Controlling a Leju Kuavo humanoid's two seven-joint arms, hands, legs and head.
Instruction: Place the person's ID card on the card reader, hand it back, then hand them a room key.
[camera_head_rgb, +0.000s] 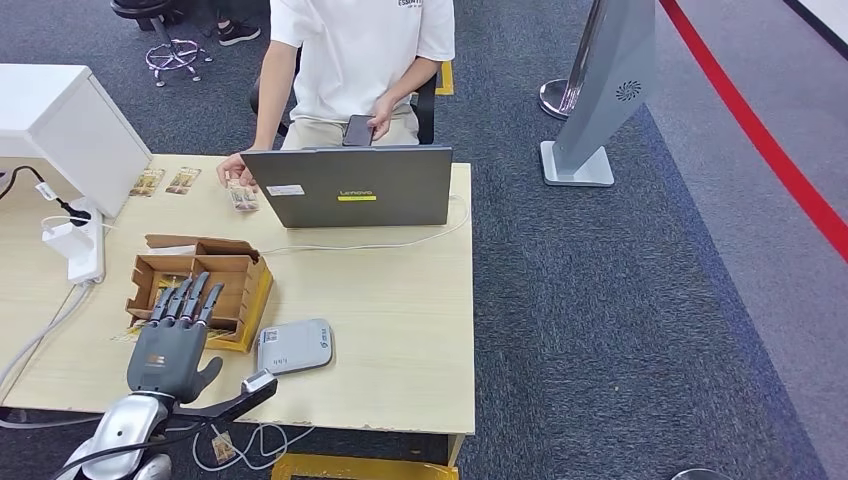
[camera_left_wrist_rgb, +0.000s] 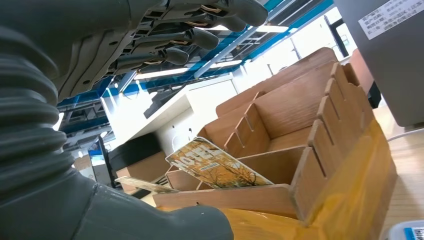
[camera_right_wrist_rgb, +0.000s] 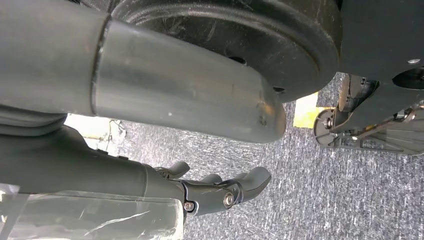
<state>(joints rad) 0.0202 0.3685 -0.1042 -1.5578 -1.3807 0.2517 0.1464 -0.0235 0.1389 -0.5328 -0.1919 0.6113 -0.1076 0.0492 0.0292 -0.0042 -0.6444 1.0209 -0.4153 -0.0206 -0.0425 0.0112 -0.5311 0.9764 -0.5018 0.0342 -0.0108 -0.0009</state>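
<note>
My left hand (camera_head_rgb: 176, 338) hovers with straight, spread fingers over the near end of a cardboard organizer box (camera_head_rgb: 232, 272) and holds nothing. In the left wrist view its fingers (camera_left_wrist_rgb: 190, 35) stretch above the box (camera_left_wrist_rgb: 310, 150), where a yellow hotel key card (camera_left_wrist_rgb: 216, 165) leans in a front slot. The grey-white card reader (camera_head_rgb: 293, 346) lies flat just right of the box, nothing on it. Across the table a seated person rests a hand (camera_head_rgb: 233, 168) by a small card (camera_head_rgb: 243, 196). My right hand (camera_right_wrist_rgb: 220, 192) hangs above the carpet, holding nothing.
A grey laptop (camera_head_rgb: 350, 187) stands at the table's far side, its back to me, with a white cable running round it. Two more cards (camera_head_rgb: 165, 181) lie at the far left. A power strip (camera_head_rgb: 82, 240) and a white box (camera_head_rgb: 60, 125) occupy the left. The person holds a phone (camera_head_rgb: 358, 130).
</note>
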